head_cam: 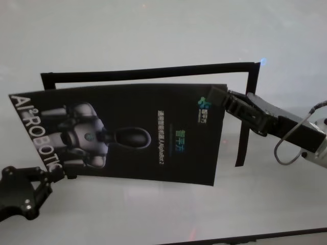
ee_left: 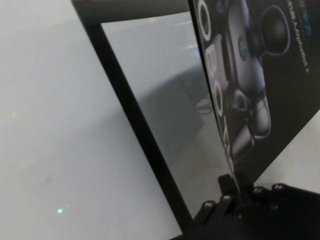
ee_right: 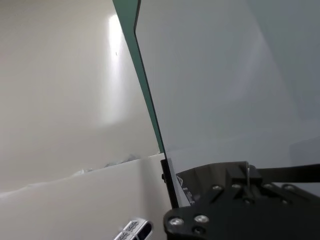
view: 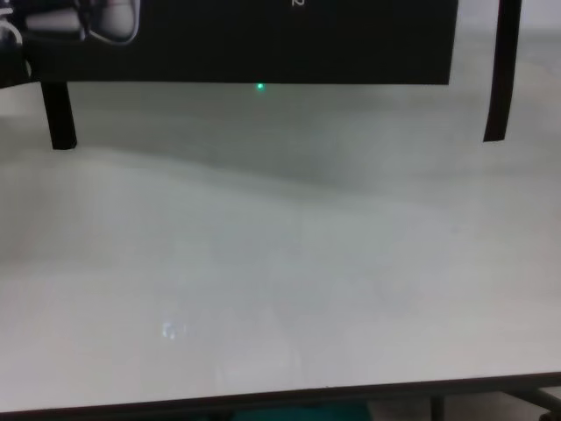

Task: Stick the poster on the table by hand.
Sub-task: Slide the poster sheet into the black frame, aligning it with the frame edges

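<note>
The poster (head_cam: 138, 132) is a black glossy sheet with a grey-white robot picture and white lettering. It hangs lifted and slightly tilted over the white table (head_cam: 153, 30). My left gripper (head_cam: 62, 173) is shut on its near left corner, by the lettering. In the left wrist view the fingers (ee_left: 227, 187) pinch that edge of the poster (ee_left: 280, 65). My right gripper (head_cam: 218, 97) is shut on the far right corner by the small logo. The right wrist view shows the pale table top and only a dark bit of the poster by that gripper (ee_right: 246, 172). In the chest view the poster's lower edge (view: 263, 44) floats above the table (view: 280, 263).
Narrow black strips lie on the table as a three-sided frame: one along the far side (head_cam: 153, 71), one down the right (head_cam: 245, 122), one on the left (view: 58, 114). The table's dark near edge (view: 280, 395) runs along the front.
</note>
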